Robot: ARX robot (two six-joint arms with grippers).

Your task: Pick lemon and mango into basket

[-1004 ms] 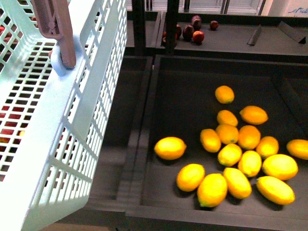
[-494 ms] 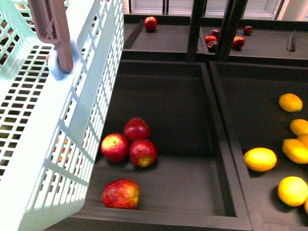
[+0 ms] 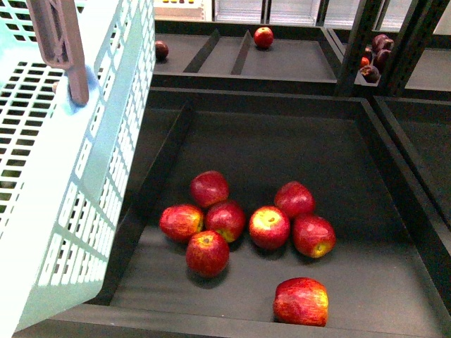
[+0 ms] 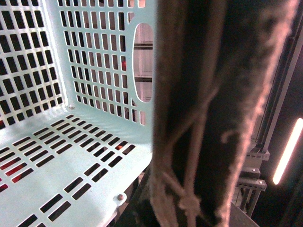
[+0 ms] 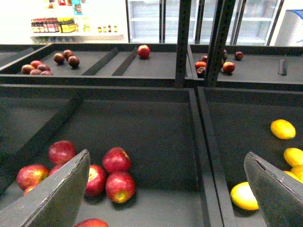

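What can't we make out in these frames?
Left gripper: blurred dark shape fills left wrist view; grip unreadable.
Basket: cut by front view's left edge; part of its inside unseen.
Lemons: right wrist view only, partly behind right gripper finger, cut by edge.

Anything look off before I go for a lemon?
Yes: the basket hangs steeply tilted, its slotted wall slanting beside the apple bin. The front view shows apples but no lemons; lemons appear just in the right wrist view, in the next bin. The right gripper has its jaws open, empty.
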